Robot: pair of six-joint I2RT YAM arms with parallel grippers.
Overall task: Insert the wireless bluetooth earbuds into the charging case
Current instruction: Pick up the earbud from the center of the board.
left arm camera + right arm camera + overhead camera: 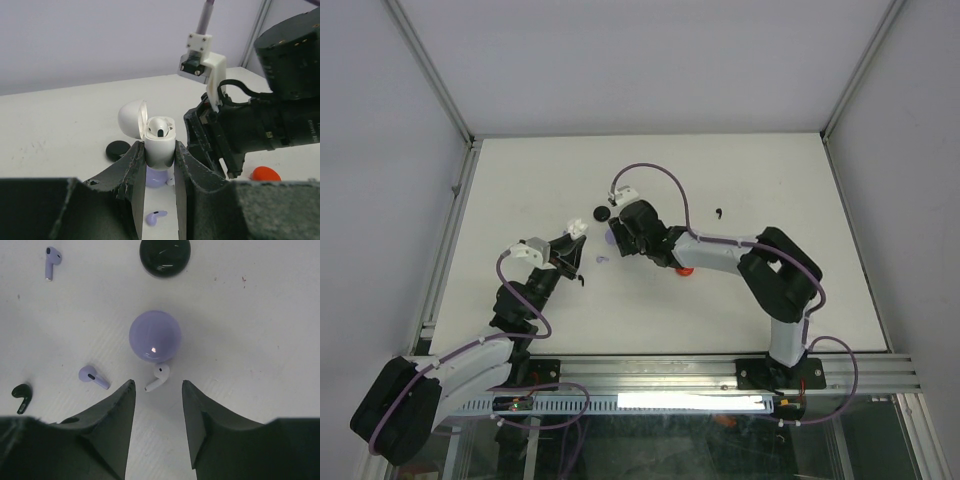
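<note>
Right wrist, 4 earbuds (93, 377), 2 cases (154, 335)

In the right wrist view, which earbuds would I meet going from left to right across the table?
black earbud → upper purple earbud → lower purple earbud → white earbud

White case (160, 136) lower half hidden between left claw (159, 155) jaws; red item (686, 270) mostly under right arm (720, 255).

The purple case (155, 336) crowds the white earbud (158, 378) from beyond
</note>
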